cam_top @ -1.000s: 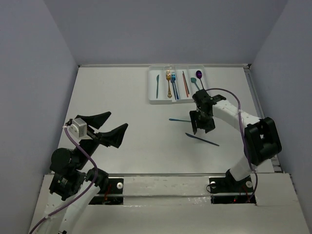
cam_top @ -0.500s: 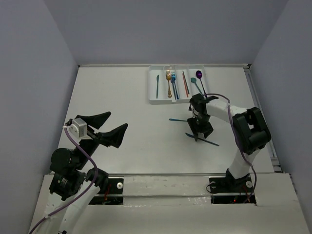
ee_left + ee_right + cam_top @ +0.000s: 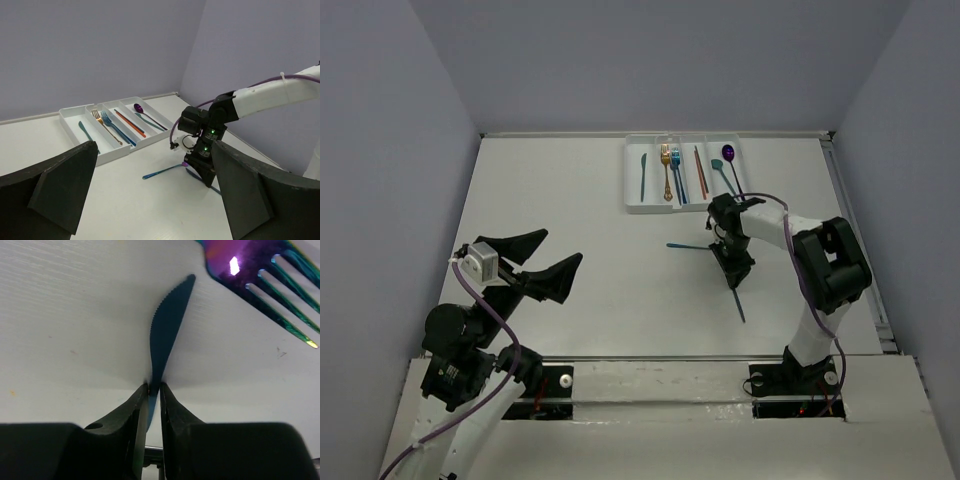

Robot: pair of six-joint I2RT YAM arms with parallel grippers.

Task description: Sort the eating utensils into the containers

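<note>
Table (image 3: 570, 200) was white, with the white tray (image 3: 650, 208) at its far edge, right of centre. Your left hand (image 3: 542, 262) hung over the near-left part of the table, fingers wide apart and holding nothing. Your right hand (image 3: 733, 268) was low over the table just on the near side of the tray, fingers clamped together on the blue knife (image 3: 738, 305). Top view showed a length of the knife sticking out toward the near edge. Right wrist view showed its serrated blade (image 3: 167, 325) running out past the fingertips (image 3: 137, 400), tip close to the tines of a teal-purple fork (image 3: 250, 260). I can't tell if the blade touched the table. That fork (image 3: 685, 246) lay loose on the table just left of your right hand. In the tray, left to right: teal knife (image 3: 643, 175) alone; gold fork (image 3: 666, 170) beside blue fork (image 3: 676, 172); red-orange stick (image 3: 700, 172); teal spoon (image 3: 720, 172) with purple spoon (image 3: 730, 160).
</note>
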